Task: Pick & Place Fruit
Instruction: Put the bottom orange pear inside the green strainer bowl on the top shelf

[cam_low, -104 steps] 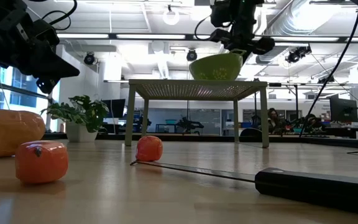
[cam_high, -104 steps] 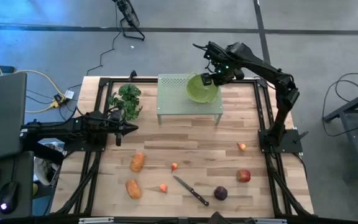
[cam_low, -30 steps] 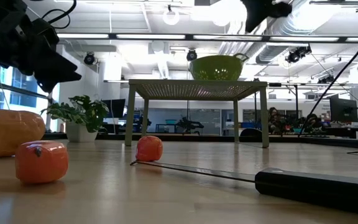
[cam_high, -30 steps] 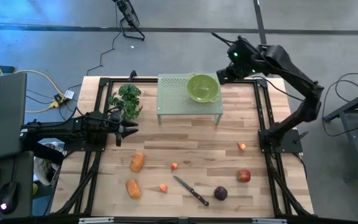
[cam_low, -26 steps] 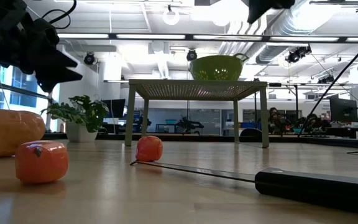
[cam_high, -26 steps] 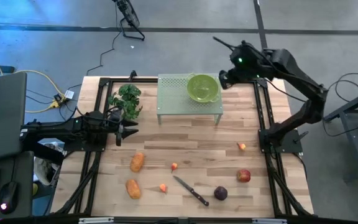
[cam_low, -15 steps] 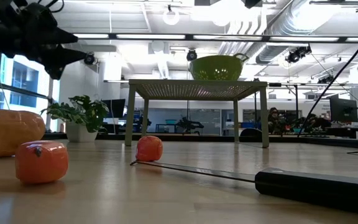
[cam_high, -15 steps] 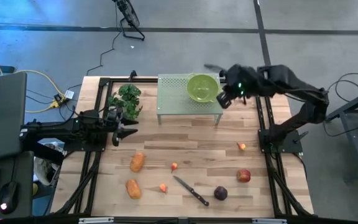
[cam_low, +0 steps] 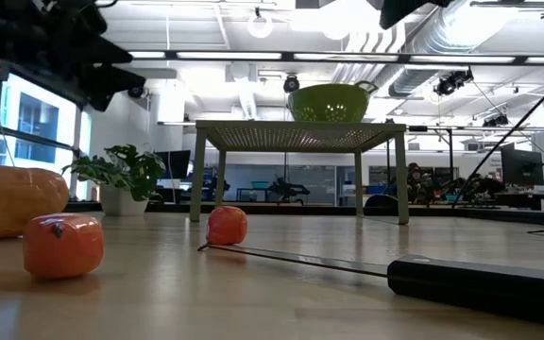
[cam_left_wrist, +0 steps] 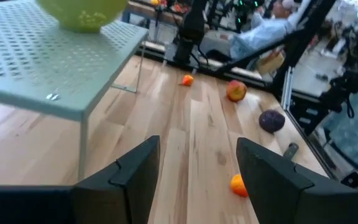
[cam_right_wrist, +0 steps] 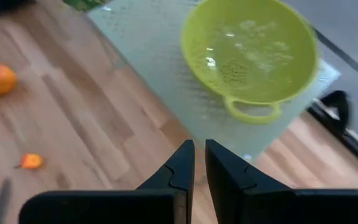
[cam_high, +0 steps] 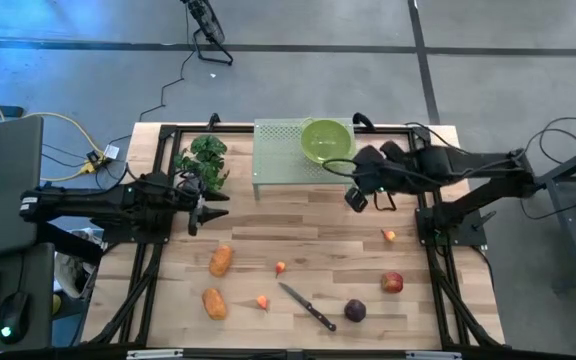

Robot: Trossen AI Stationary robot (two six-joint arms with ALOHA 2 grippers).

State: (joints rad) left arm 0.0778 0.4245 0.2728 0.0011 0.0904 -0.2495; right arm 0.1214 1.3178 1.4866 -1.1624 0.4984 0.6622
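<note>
From above, the fruit lies scattered on the near half of the bench (cam_high: 298,235): two orange oblong pieces (cam_high: 221,260) toward the left arm's side, a red apple (cam_high: 393,283) and a dark purple round fruit (cam_high: 355,311) toward the right, tiny red-orange ones between. The green colander (cam_high: 327,140) sits empty on the perforated stand (cam_high: 280,150). The left claw (cam_high: 214,206) hovers beside the leafy bunch (cam_high: 203,160), with nothing in it; the right claw (cam_high: 356,197) hangs just off the stand.

At bench height, a small red-orange fruit (cam_low: 62,246) and the knife (cam_low: 480,276) sit close to the lens.

The left wrist view shows its fingers (cam_left_wrist: 135,174) standing apart with bare bench between. I'd swing that claw down over the nearer oblong piece and straddle its narrow waist before closing.

The right wrist view shows its fingers (cam_right_wrist: 179,171) nearly pinched together, empty; they'd need spreading before any grab.
</note>
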